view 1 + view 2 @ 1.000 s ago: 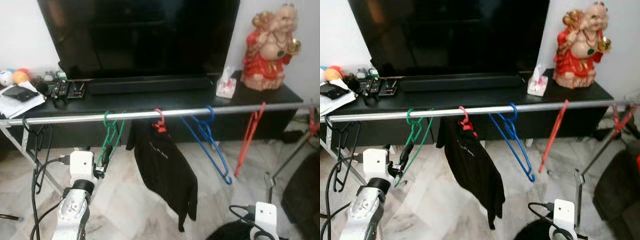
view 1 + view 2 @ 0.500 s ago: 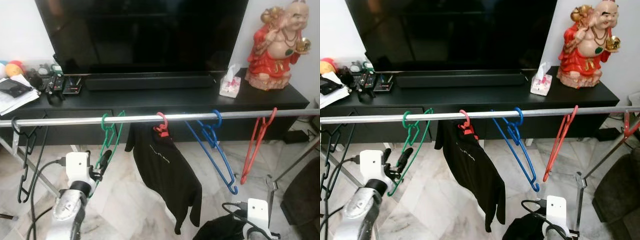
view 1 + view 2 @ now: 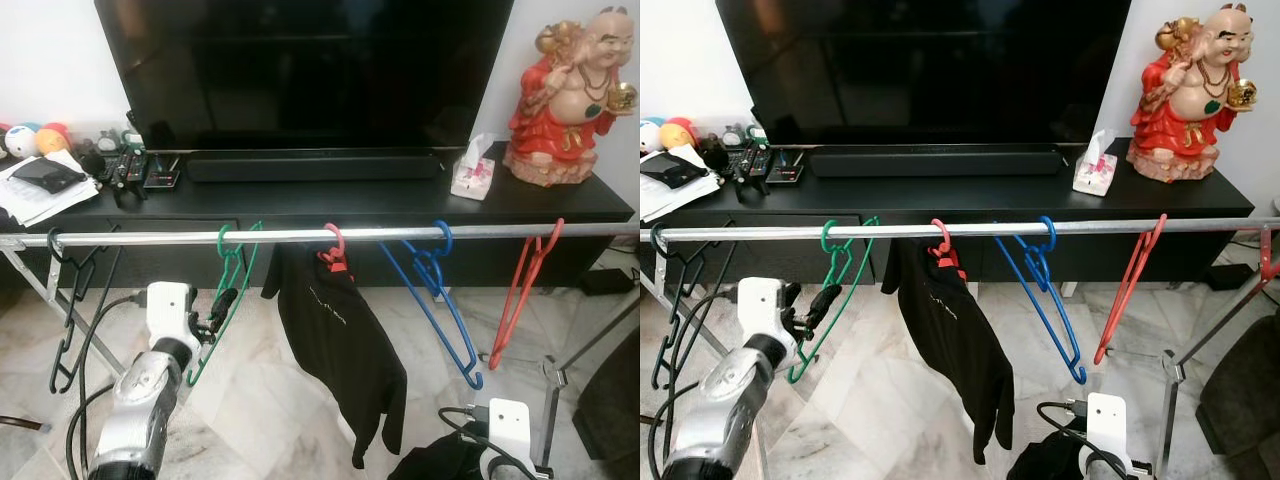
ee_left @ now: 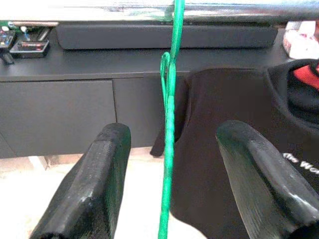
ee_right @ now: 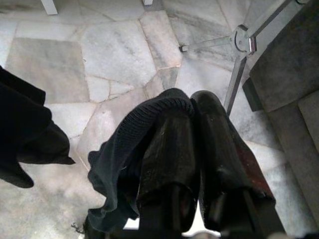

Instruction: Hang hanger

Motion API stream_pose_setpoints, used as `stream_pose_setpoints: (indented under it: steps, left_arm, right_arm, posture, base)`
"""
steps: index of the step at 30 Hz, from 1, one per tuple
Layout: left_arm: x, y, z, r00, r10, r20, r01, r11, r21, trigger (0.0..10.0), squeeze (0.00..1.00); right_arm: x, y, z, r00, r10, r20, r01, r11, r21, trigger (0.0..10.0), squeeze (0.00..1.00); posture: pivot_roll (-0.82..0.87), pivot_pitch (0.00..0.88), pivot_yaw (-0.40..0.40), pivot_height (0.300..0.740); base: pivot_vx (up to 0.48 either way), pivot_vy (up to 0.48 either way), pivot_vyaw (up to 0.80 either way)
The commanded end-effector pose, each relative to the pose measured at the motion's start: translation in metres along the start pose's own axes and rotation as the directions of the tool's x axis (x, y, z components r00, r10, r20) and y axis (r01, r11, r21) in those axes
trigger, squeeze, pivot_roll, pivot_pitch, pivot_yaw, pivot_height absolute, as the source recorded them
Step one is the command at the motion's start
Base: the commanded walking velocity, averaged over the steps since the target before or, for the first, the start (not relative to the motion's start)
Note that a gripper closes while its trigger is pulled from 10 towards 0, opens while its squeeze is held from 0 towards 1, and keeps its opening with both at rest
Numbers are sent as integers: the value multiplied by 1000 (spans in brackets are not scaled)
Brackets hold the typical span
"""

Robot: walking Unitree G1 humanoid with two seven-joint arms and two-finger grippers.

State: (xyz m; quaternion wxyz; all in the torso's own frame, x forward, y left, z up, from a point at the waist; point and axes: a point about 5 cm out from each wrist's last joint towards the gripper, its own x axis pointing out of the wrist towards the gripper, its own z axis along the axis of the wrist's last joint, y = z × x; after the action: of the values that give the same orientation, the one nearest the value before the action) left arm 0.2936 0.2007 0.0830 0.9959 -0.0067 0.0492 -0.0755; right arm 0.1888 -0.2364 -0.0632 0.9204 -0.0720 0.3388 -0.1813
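A green hanger [image 3: 230, 290] hangs by its hook on the silver rail [image 3: 150, 238] in front of the TV cabinet. My left gripper [image 3: 222, 303] is open at the hanger's lower side. In the left wrist view the green hanger [image 4: 169, 129] runs between the two spread fingers [image 4: 99, 169] without being pinched. My right gripper [image 5: 192, 107] is low near the floor, shut on a dark garment [image 5: 124, 144] that drapes over one finger. The same bunched garment [image 3: 1045, 460] lies below the right wrist.
Further along the rail hang a black shirt [image 3: 340, 340] on a red hanger, a blue hanger [image 3: 440, 300] and a red hanger [image 3: 525, 290]; a black hanger [image 3: 75, 300] hangs at the left end. Behind stands a black cabinet [image 3: 300, 205] with a TV and a red statue [image 3: 565, 95].
The whole picture has shifted because the camera moved. My left gripper stays beside the green hanger, which remains on the rail. The right gripper still holds the dark garment low down.
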Motion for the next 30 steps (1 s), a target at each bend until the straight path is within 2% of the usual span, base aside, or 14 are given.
stream_pose_setpoints:
  steps: [1,4,6,8,12,19,30]
  left_arm:
    - [5,2,1,1000,1,-10,-1,1000,28,10000,0]
    - [17,8,2,999,32,-36,-29,997,72,10000,0]
    - [20,11,1,998,46,-51,-41,995,94,10000,0]
    - [25,14,6,998,48,-38,-45,996,73,10000,0]
    - [31,12,10,999,14,-38,-11,997,83,10000,0]
    - [34,3,5,994,-88,-60,93,992,82,10000,0]
    - [40,1,9,993,-109,-43,113,988,103,10000,0]
  right_arm:
    - [0,0,1,1000,-2,3,2,1000,12,10000,0]
    - [1,1,3,1000,7,9,-7,1000,10,10000,0]
    - [1,1,4,1000,13,12,-13,1000,6,10000,0]
    - [1,1,4,1000,11,14,-11,1000,12,10000,0]
    - [2,0,4,1000,5,13,-5,1000,17,10000,0]
    - [1,2,3,1000,11,12,-11,1000,13,10000,0]
    - [1,2,3,1000,11,9,-11,1000,14,10000,0]
  posture:
    - [-43,0,-6,740]
    - [-48,0,-12,740]
    - [-48,0,-12,740]
    - [-52,0,-11,740]
    - [-51,0,-10,740]
    - [-53,0,-12,740]
    - [-55,0,-11,740]
  base:
    - [0,0,0]
    - [0,0,0]
    - [0,0,0]
    - [0,0,0]
    - [0,0,0]
    - [0,0,0]
    - [0,0,0]
